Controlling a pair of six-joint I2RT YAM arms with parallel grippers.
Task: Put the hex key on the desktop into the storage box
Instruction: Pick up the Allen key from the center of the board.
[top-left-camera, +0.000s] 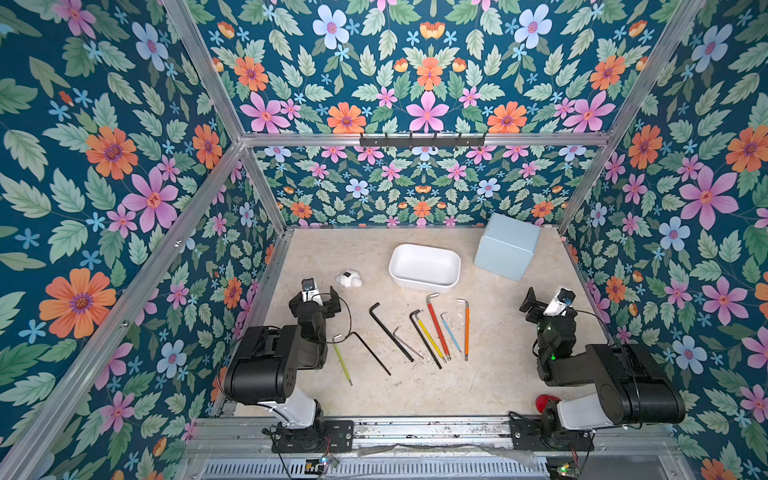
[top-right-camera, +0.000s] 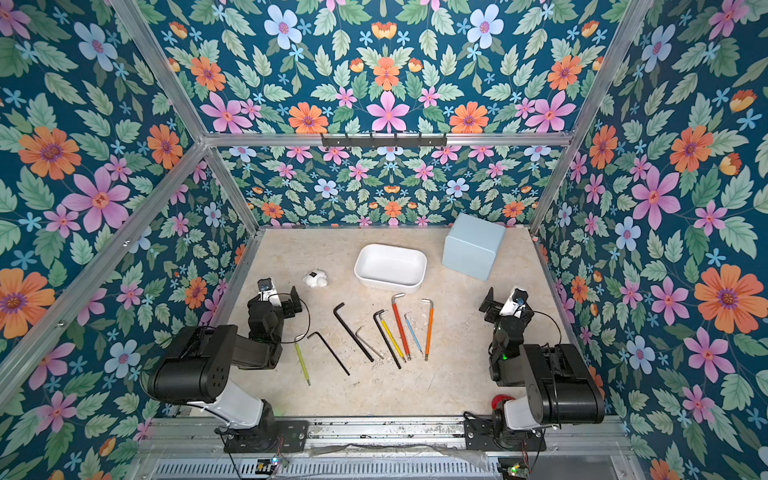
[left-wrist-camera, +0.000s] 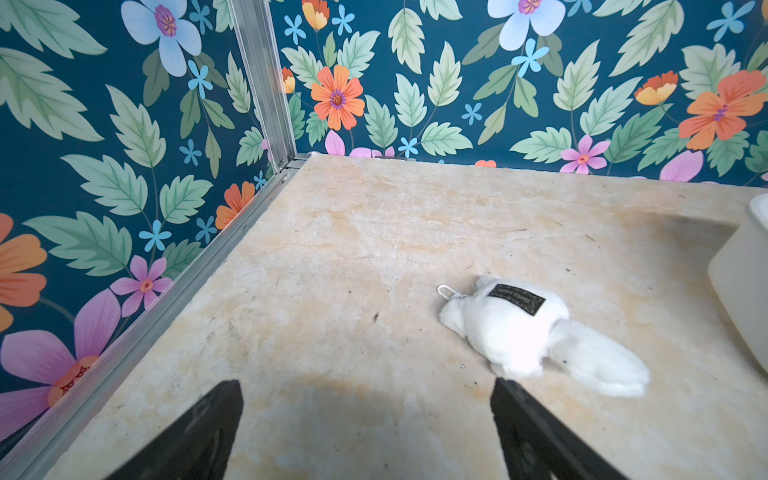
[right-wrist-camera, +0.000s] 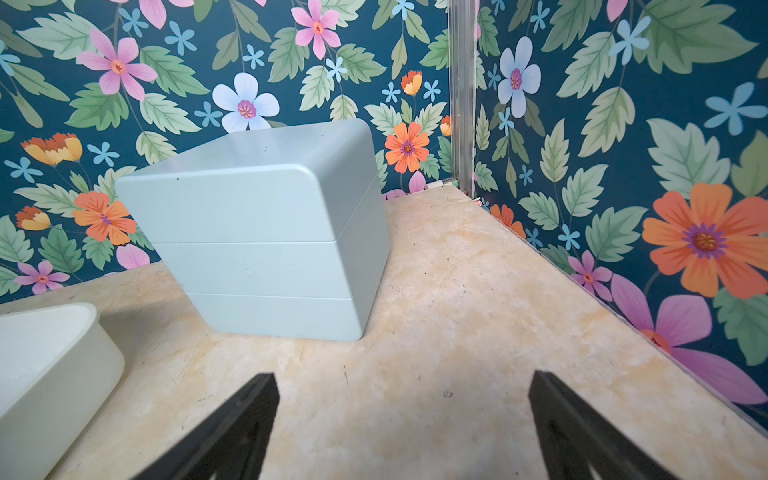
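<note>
Several hex keys lie in a loose row on the beige desktop (top-left-camera: 498, 374) between my two arms. Among them are a long black one (top-left-camera: 390, 332), a red one (top-left-camera: 436, 328), an orange one (top-left-camera: 466, 328) and a green one (top-left-camera: 343, 361) nearest the left arm. Behind them the white storage box (top-left-camera: 424, 266) (top-right-camera: 390, 266) stands empty. My left gripper (top-left-camera: 321, 297) (left-wrist-camera: 365, 386) is open over bare desktop, left of the keys. At the right side my right gripper (top-left-camera: 544, 298) (right-wrist-camera: 403, 378) is open too, with nothing between its fingers. Neither wrist view shows a hex key.
A pale blue cube-shaped box (top-left-camera: 507, 247) (right-wrist-camera: 266, 232) stands at the back right, beside the storage box (right-wrist-camera: 50, 374). A white plush toy (top-left-camera: 348, 279) (left-wrist-camera: 519, 328) lies just ahead of the left gripper. A red object (top-left-camera: 544, 402) sits by the right arm's base. Floral walls with aluminium rails enclose the desktop.
</note>
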